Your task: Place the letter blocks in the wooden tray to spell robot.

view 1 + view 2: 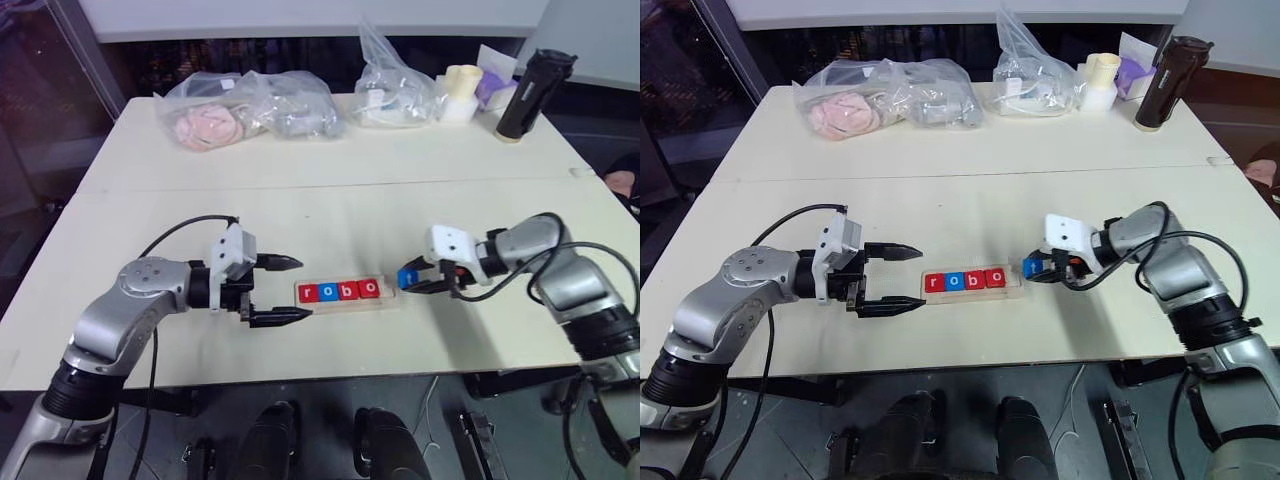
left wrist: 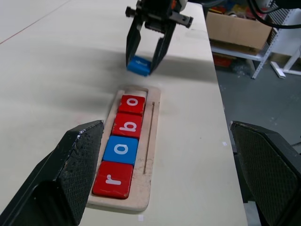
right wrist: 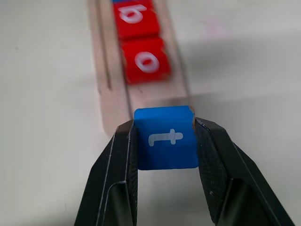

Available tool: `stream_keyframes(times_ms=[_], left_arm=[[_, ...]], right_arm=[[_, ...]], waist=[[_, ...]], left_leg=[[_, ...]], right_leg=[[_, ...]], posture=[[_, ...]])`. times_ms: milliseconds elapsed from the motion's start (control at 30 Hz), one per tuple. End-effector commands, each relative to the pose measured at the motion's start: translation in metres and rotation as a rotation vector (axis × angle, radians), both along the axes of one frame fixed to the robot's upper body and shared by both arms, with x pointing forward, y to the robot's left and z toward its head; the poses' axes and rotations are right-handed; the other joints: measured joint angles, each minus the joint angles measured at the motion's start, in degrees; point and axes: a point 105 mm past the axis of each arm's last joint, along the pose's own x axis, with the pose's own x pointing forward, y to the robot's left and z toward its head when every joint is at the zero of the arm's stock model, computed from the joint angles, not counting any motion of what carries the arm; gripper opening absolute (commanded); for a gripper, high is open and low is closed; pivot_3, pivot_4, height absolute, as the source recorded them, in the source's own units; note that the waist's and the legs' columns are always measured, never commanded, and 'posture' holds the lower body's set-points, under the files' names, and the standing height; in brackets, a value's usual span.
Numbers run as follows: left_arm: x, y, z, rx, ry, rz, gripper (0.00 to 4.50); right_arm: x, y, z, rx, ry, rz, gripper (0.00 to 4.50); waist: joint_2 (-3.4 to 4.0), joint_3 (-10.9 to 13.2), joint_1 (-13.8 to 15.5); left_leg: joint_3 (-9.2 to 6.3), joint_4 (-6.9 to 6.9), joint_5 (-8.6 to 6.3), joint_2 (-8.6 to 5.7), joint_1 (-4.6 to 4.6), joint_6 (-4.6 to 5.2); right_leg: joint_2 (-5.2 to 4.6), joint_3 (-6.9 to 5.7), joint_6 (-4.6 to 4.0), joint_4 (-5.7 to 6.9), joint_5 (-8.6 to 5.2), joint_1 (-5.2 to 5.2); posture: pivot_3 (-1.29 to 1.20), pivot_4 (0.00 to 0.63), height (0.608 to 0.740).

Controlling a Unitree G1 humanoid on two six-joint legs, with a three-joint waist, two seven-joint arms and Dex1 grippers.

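Left gripper (image 1: 290, 291) stands wide open beside the wooden tray (image 2: 149, 155) holding r, o, b, o; right gripper (image 3: 164, 141) clamps the blue t block (image 3: 165, 138).

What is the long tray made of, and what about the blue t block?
The wooden tray looks like pale, unpainted wood: matte, with faint grain and rounded corners. The blue t block, held in the right gripper, looks painted smooth with a printed white letter; wood or plastic underneath, hard to tell.

- We see the wooden tray (image 1: 345, 292) on the bench (image 1: 330, 190), four letter blocks (image 1: 340, 290) in it.
- Left claw (image 1: 285, 290) lies left of it; right claw (image 1: 410, 280), pinching the t block (image 3: 165, 137), right.
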Motion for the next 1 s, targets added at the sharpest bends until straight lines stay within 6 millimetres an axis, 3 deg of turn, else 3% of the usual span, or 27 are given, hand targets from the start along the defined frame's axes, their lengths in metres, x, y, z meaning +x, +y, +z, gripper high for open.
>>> stream_keyframes(times_ms=[33,1000], left_arm=[[-0.003,0.001,0.010,-0.015,-0.042,0.003,4.50],[-0.005,0.002,0.009,-0.024,-0.040,0.030,4.50]], right_arm=[[0.006,0.003,0.007,-0.016,-0.026,0.026,1.14],[0.008,0.027,-0.002,-0.004,0.023,0.097,1.14]], waist=[[0.00,0.0,0.0],[0.00,0.0,0.0]], left_leg=[[0.00,0.00,0.00,0.00,0.00,0.00],[0.00,0.07,0.02,0.00,0.04,-0.01]], right_leg=[[0.00,0.00,0.01,0.00,0.00,0.00],[0.09,0.01,0.01,0.22,0.02,-0.05]], posture=[[0.00,0.150,0.725],[0.00,0.150,0.725]])
